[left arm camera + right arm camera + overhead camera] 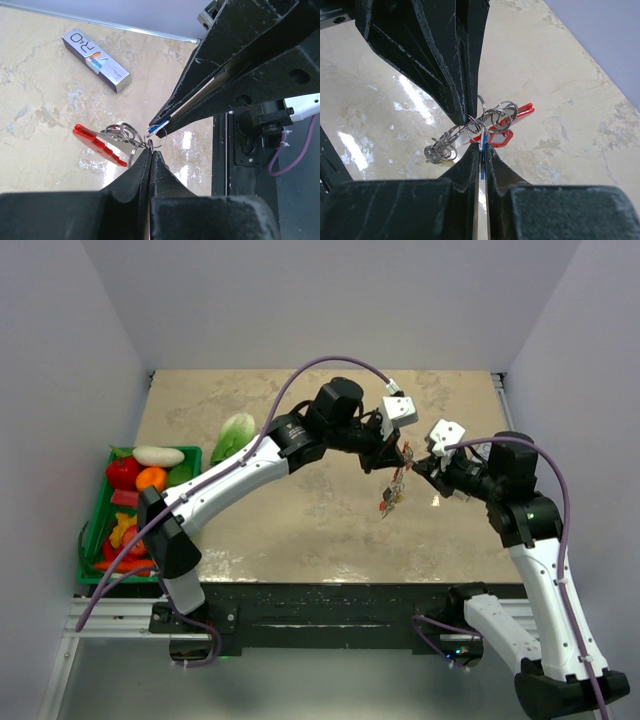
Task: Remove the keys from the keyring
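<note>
Silvery keyring (156,137) pinched in my shut left hand (151,151), right hand (482,149) clamped on a blue key (159,128); none freed yet, I think.

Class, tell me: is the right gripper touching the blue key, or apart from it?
Touching. The right wrist view shows the right gripper with its jaws shut on the blue key, the blue edge pinched between them without a gap.

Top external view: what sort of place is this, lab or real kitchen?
Probably a robot lab test cell, not a kitchen: plain pale walls box in a marble-look tabletop, two arms are bolted to a metal frame at its near edge, and a green crate holds plastic-looking produce.
</note>
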Action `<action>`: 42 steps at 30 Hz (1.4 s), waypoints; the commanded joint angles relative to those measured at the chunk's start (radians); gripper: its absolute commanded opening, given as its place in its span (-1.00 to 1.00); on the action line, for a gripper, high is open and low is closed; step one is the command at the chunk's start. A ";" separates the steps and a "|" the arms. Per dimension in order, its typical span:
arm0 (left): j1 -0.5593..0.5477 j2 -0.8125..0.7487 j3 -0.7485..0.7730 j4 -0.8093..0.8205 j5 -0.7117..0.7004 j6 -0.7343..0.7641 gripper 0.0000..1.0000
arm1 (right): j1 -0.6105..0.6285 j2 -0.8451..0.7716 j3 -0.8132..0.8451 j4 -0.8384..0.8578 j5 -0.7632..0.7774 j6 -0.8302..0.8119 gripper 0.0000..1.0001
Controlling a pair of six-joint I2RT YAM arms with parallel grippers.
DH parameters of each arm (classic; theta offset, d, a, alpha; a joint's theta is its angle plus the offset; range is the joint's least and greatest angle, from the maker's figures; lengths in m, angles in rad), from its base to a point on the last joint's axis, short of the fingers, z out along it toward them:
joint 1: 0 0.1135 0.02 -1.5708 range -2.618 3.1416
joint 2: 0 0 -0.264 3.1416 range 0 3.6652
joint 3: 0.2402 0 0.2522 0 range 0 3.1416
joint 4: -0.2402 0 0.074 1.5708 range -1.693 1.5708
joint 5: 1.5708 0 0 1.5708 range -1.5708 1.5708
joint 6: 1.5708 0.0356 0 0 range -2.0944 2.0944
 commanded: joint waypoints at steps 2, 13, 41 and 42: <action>0.031 -0.065 0.040 0.000 0.020 0.012 -1.00 | -0.015 -0.023 -0.029 0.044 0.012 -0.007 -1.00; 0.041 -0.069 0.057 -0.003 0.028 0.004 -1.00 | -0.017 -0.025 -0.053 0.053 0.009 -0.007 -1.00; 0.082 -0.086 0.103 0.000 0.063 -0.026 -1.00 | -0.037 -0.026 -0.104 0.038 -0.040 -0.036 -1.00; 0.084 -0.086 0.106 0.001 0.067 -0.028 -1.00 | -0.037 -0.025 -0.105 0.036 -0.051 -0.046 -1.00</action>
